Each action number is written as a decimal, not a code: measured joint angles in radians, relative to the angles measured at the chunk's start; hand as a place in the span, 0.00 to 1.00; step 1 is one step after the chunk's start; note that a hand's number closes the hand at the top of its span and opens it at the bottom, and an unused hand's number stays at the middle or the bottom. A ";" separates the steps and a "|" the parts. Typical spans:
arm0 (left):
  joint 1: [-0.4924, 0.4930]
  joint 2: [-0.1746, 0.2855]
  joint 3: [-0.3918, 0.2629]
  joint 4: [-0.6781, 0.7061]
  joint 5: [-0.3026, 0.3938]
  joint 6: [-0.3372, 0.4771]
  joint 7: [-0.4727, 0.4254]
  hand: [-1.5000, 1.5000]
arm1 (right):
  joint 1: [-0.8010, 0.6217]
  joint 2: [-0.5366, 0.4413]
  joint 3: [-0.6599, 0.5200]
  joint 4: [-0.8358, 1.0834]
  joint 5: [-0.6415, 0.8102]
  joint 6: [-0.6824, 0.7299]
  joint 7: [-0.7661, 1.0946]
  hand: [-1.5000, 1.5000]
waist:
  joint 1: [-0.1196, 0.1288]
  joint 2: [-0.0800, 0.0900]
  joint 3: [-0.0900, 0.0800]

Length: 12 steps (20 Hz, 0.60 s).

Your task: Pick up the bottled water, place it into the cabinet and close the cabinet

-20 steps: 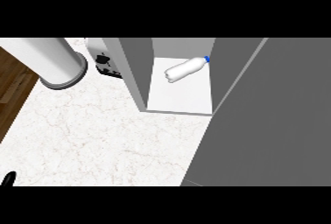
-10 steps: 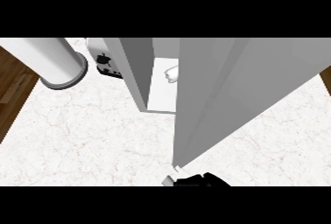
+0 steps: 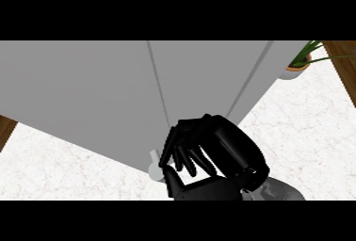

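Nearest me, a grey forearm (image 3: 281,192) comes up just below the cabinet's door, ending in the black right hand (image 3: 212,153); its fingers (image 3: 186,157) lie close side by side, a little bent, against the lower edge of that door, and they grip nothing that I can see; the thumb sits below them, apart from the door. Just left of the fingers a small white handle (image 3: 151,167) sticks out from the cabinet's bottom edge, beside the hand but not clasped by it. The tall plain grey cabinet (image 3: 90,94) fills most of the view; its single flat door still stands ajar, swung part-way towards closed. The bottled water does not show; the door, not yet shut, hides the cabinet's inside, so I cannot tell how it lies. The white marbled counter (image 3: 69,169) spreads to either side of the cabinet; beyond the cabinet's far right corner stands a green plant in a pale pot (image 3: 299,66), with brown wooden floor (image 3: 345,61) past it.
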 measured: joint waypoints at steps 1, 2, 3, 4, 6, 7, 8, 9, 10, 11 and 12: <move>0.008 -0.003 0.012 0.001 0.005 -0.013 0.000 0.00 | -0.045 0.000 -0.029 0.032 -0.024 -0.010 -0.001 1.00 | -0.001 0.000 0.000; 0.031 -0.017 0.016 -0.010 0.000 -0.026 -0.003 0.00 | -0.081 0.001 -0.054 0.061 -0.038 -0.009 0.004 1.00 | -0.003 -0.001 0.000; 0.041 -0.022 0.031 -0.002 0.010 -0.046 -0.006 0.00 | -0.114 0.001 -0.081 0.099 -0.053 -0.001 -0.002 1.00 | -0.004 -0.001 0.001; 0.050 -0.024 0.048 -0.007 0.022 -0.054 0.001 0.00 | -0.135 -0.001 -0.106 0.133 -0.067 0.018 -0.010 1.00 | -0.007 -0.001 0.001; 0.058 -0.037 0.061 -0.018 0.033 -0.059 0.011 0.00 | -0.198 -0.011 -0.171 0.203 -0.108 0.053 -0.005 1.00 | -0.012 -0.001 0.001; 0.069 -0.036 0.082 -0.023 0.050 -0.073 0.017 0.00 | -0.227 -0.010 -0.189 0.237 -0.116 0.061 -0.001 1.00 | -0.013 -0.001 0.001; 0.077 -0.043 0.096 -0.023 0.056 -0.084 0.018 0.00 | -0.255 -0.018 -0.213 0.274 -0.131 0.085 -0.004 1.00 | -0.012 -0.001 0.001; 0.079 -0.047 0.106 -0.014 0.065 -0.100 0.021 0.00 | -0.279 -0.021 -0.230 0.314 -0.135 0.105 -0.017 1.00 | -0.013 -0.002 0.001; 0.082 -0.051 0.115 -0.016 0.070 -0.107 0.028 0.00 | -0.295 -0.026 -0.240 0.347 -0.139 0.132 -0.032 1.00 | -0.015 -0.004 0.001; 0.085 -0.049 0.138 -0.016 0.089 -0.114 0.036 0.00 | -0.304 -0.027 -0.244 0.371 -0.139 0.155 -0.048 1.00 | -0.017 -0.008 0.002; 0.090 -0.055 0.147 -0.022 0.094 -0.117 0.044 0.00 | -0.314 -0.034 -0.250 0.392 -0.149 0.187 -0.054 1.00 | -0.018 -0.011 0.002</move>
